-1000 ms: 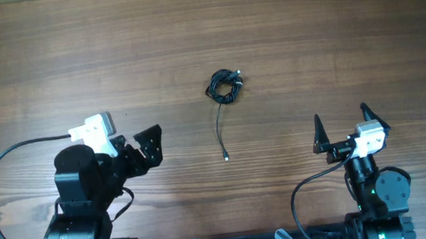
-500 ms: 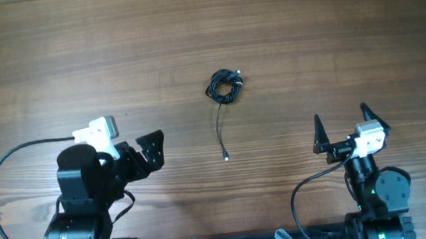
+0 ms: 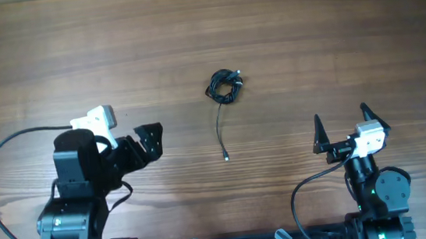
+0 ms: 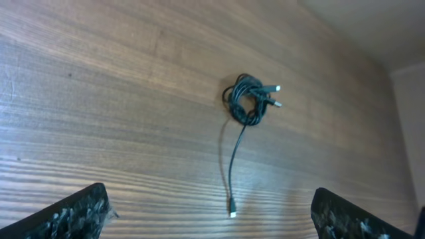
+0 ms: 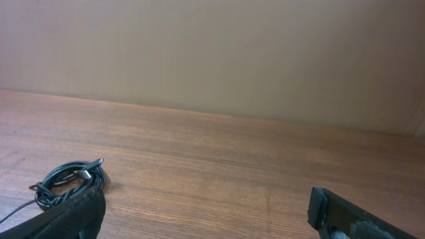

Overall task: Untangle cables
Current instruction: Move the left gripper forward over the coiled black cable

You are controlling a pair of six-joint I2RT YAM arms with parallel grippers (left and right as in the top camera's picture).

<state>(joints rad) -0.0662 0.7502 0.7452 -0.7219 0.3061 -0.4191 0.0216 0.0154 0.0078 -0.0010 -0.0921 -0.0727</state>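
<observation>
Left gripper (image 3: pixel 152 139): jaws spread wide, nothing between them, clear of the table. In the overhead view it sits at about 8 o'clock from the table's centre and faces roughly 2 o'clock. Its two dark fingers (image 4: pixel 73 212) frame the lower corners of the left wrist view.

Right gripper (image 3: pixel 340 115): jaws equally wide and empty. It sits at about 4 o'clock from centre, with its fingertips pointing toward 12 o'clock.

Table (image 3: pixel 188 28): wood-grain surface that fills the overhead view.

Cables (image 3: pixel 225 85): thin black cords wound into one small, tangled coil, lying flat on the table just off centre toward 12 o'clock. The coil is well apart from both grippers, at 2 o'clock from the left one and 10 o'clock from the right one. Neither gripper touches it.

Loose strand (image 3: pixel 221 130): one cord leaves the coil and runs toward 6 o'clock in a slight curve.

Plugs: two light-tipped connectors (image 4: pixel 274 88) stick out of the coil at its 2 o'clock side. A third small plug (image 4: pixel 232 214) ends the loose strand.
</observation>
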